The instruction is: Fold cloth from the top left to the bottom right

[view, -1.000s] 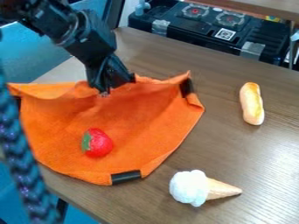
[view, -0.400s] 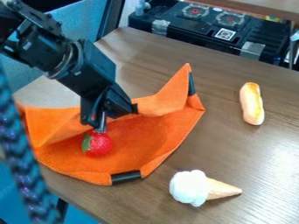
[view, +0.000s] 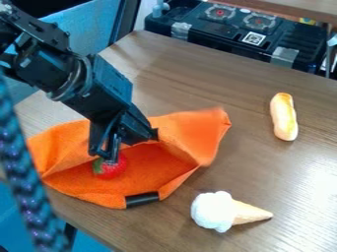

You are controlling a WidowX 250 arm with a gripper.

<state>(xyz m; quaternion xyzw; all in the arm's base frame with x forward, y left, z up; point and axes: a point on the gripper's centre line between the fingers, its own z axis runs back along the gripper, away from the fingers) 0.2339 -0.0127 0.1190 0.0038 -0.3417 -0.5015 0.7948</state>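
The orange cloth (view: 154,165) lies on the table (view: 263,162), partly folded—its long axis runs across the view, rising slightly rightward, and its dark-patched corner points toward the bottom. The hand (view: 105,156) holds its raised upper edge, fingertips at the strawberry (view: 113,171).

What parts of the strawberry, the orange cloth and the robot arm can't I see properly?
All in the camera view:
- Strawberry: its top is hidden behind the gripper.
- Orange cloth: the inside under its raised flap is hidden by that flap; its right corner is blurred.
- Robot arm: its base is cut off by the edge.
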